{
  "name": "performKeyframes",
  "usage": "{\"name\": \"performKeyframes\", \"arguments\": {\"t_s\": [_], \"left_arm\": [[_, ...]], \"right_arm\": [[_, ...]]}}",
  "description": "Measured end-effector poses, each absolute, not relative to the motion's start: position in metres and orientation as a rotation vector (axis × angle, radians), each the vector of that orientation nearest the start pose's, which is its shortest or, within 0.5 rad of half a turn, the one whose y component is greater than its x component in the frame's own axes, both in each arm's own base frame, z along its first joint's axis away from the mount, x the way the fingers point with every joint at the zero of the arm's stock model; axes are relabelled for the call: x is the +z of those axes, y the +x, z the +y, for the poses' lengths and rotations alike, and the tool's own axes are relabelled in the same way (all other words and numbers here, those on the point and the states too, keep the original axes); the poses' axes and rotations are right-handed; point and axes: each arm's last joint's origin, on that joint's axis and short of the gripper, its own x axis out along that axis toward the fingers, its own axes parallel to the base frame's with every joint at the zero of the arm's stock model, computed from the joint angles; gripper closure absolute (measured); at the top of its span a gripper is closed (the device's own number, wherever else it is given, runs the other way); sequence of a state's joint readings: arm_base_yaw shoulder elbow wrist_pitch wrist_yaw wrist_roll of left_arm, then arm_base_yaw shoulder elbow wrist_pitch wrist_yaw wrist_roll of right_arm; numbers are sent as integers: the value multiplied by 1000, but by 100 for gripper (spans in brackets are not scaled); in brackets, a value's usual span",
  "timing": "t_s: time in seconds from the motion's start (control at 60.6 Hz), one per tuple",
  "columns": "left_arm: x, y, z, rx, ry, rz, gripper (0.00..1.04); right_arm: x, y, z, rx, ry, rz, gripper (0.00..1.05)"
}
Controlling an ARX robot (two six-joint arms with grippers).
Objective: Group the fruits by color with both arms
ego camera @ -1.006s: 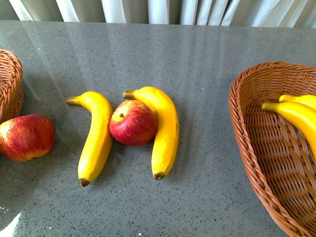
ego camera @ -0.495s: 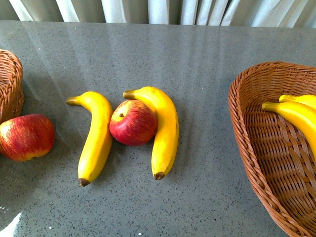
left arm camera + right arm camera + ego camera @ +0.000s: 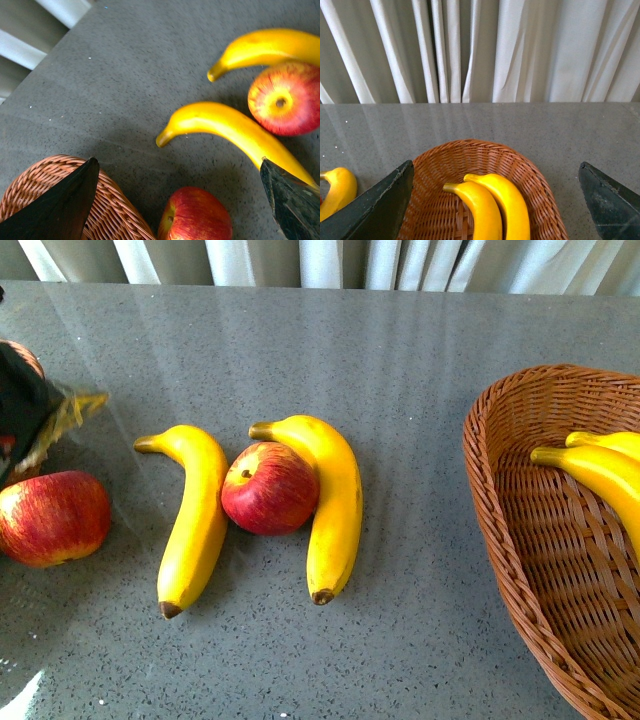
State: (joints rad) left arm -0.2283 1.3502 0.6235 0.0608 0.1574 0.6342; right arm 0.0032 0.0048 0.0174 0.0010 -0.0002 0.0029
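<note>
The left gripper (image 3: 178, 161) has entered at upper left, fingers spread toward the left apple (image 3: 52, 517) beside the wicker basket (image 3: 45, 182), likely to bin reds; centre bananas (image 3: 195, 515) and centre apple (image 3: 268, 488) wait; the right gripper (image 3: 496, 163), spread, hangs back, facing the banana basket (image 3: 505, 540).

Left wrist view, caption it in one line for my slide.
Open left gripper near a round red apple beside a brown wicker basket; two curved yellow bananas flank another red apple.

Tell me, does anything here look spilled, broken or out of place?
Nothing looks spilled or damaged. The one untidy spot: a red apple sits tucked between two loose bananas on the table, colours unsorted, while the right basket holds only bananas.
</note>
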Motion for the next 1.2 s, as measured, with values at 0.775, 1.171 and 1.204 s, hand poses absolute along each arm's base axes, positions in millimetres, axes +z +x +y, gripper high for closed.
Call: {"name": "performKeyframes", "arguments": {"t_s": [0.775,1.171,1.204], "left_arm": [[140,266,-67,-933,1304,652,9],[121,272,-63,-958,1375,732,9],[121,273,-62,-957,1375,733,9]], "right_arm": [[169,97,0,3,3,-14,9],[169,97,0,3,3,-14,9],[169,97,0,3,3,-14,9]]}}
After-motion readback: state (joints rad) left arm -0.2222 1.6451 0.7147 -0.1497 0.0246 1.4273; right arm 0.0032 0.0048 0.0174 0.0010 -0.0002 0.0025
